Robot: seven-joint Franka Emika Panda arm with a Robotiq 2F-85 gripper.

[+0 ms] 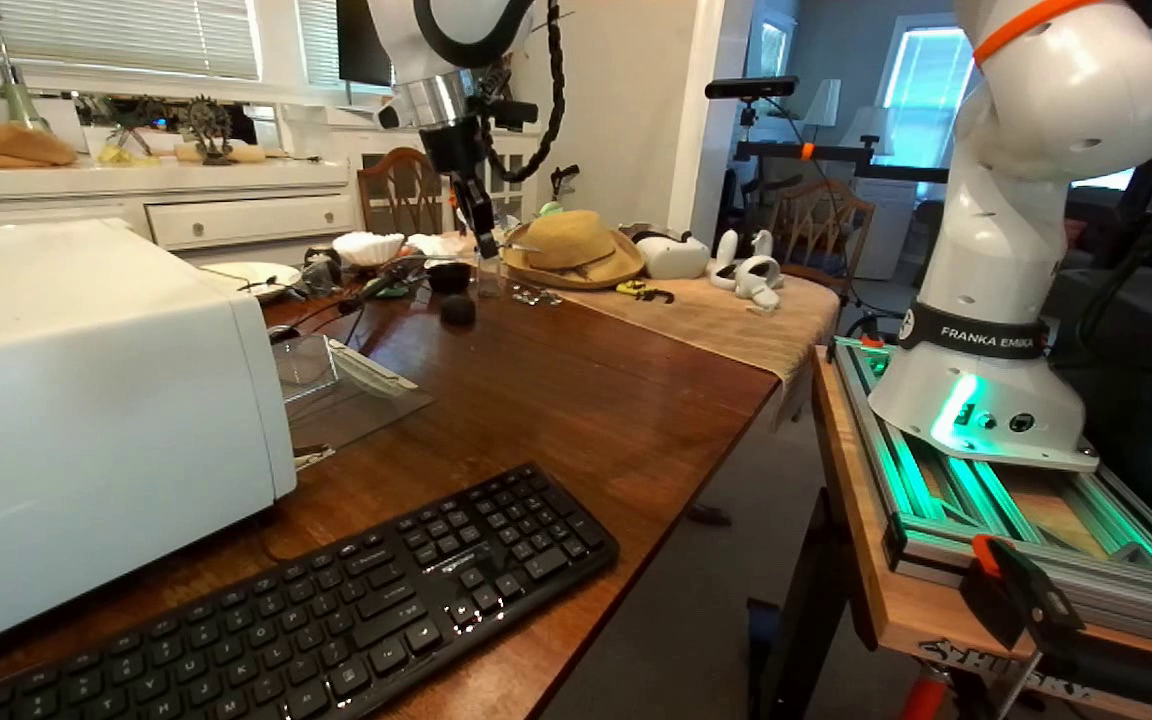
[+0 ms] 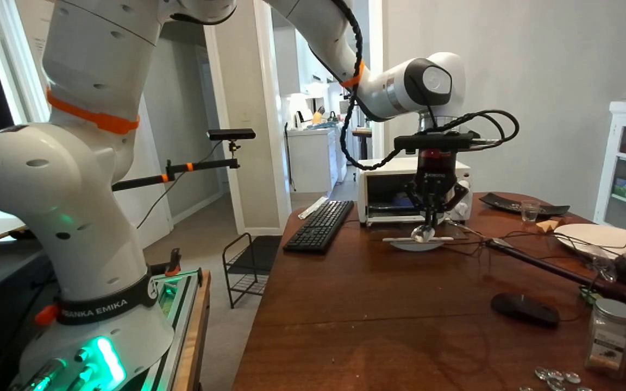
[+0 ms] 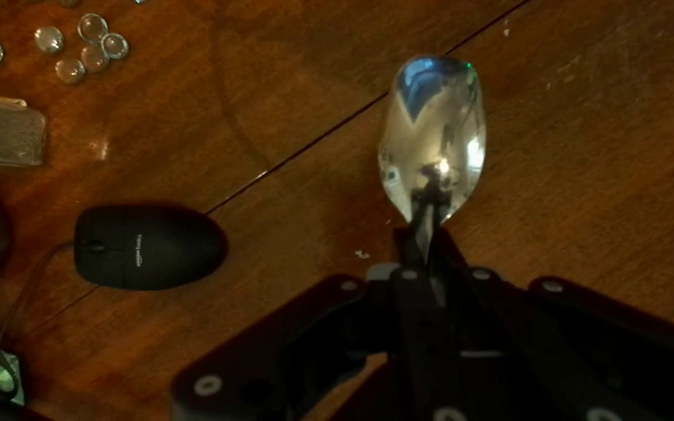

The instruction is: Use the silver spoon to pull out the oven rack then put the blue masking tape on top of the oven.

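My gripper (image 3: 425, 240) is shut on the silver spoon (image 3: 433, 134), whose bowl sticks out past the fingertips over the wooden table. In the exterior views the gripper (image 1: 484, 240) (image 2: 430, 220) hangs above the table with the shiny spoon bowl (image 2: 423, 234) at its tips. The white oven (image 1: 96, 410) (image 2: 389, 166) stands at the table's far end in an exterior view, with its clear door (image 1: 366, 405) lowered. Inside the dark oven a thin greyish line looks like the oven rack (image 2: 389, 208). A bluish shape (image 2: 401, 200) shows there; I cannot tell if it is the blue masking tape.
A black keyboard (image 1: 366, 610) (image 2: 319, 227) lies beside the oven. A black mouse (image 3: 150, 247) (image 2: 525, 310), a glass jar (image 2: 611, 336), glass beads (image 3: 94, 44), cables and a white plate (image 2: 606, 239) are on the table. A straw hat (image 1: 576, 245) lies on the cloth.
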